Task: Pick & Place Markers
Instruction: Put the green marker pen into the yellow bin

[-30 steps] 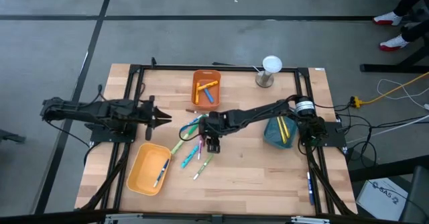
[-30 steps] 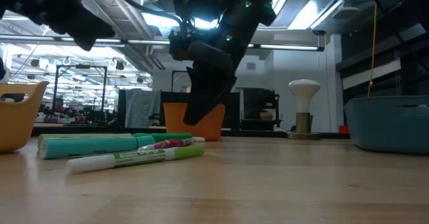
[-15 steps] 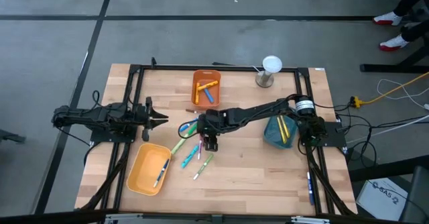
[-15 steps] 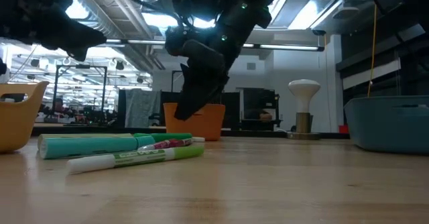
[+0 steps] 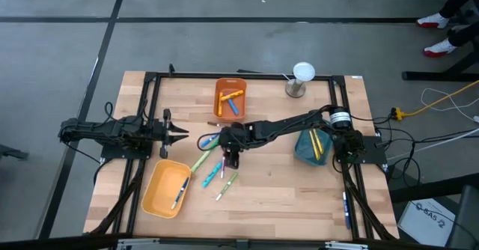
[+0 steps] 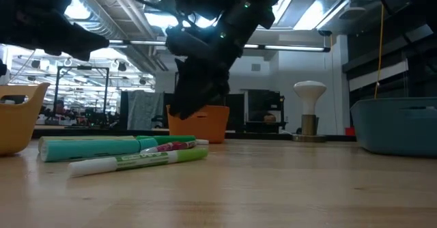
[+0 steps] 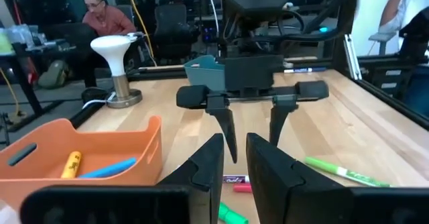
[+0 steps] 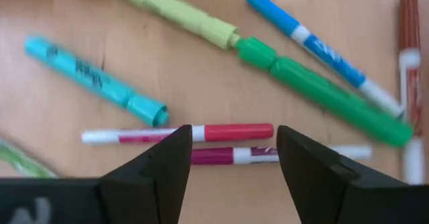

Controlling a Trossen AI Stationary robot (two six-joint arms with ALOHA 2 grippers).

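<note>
- L gripper (image 5: pixel 182 132) hovering at table's (image 5: pixel 284 197) left side, pointing toward centre, fingers (image 7: pixel 208 167) nearly together w/ a narrow gap, holding nothing.
- Yellow bin (image 5: pixel 166 188) sitting near front-left, w/ a blue marker (image 5: pixel 180 192) lying in it.
- Loose markers (image 5: pixel 213 164) lying scattered mid-table: green, teal, blue, red, magenta, light green.
- R gripper (image 5: pixel 231 160) hanging just above that pile, fingers (image 8: pixel 164 167) spread wide, straddling red marker (image 8: pixel 231 132) and magenta marker (image 8: pixel 221 156), not gripping either.
- Orange bin (image 5: pixel 230 99) standing at back centre, holding two yellow markers and a blue one.
- Lamp (image 5: pixel 301 78) standing at back, right of orange bin.
- Teal bin (image 5: pixel 310 147) sitting on right, w/ yellow markers in it.
</note>
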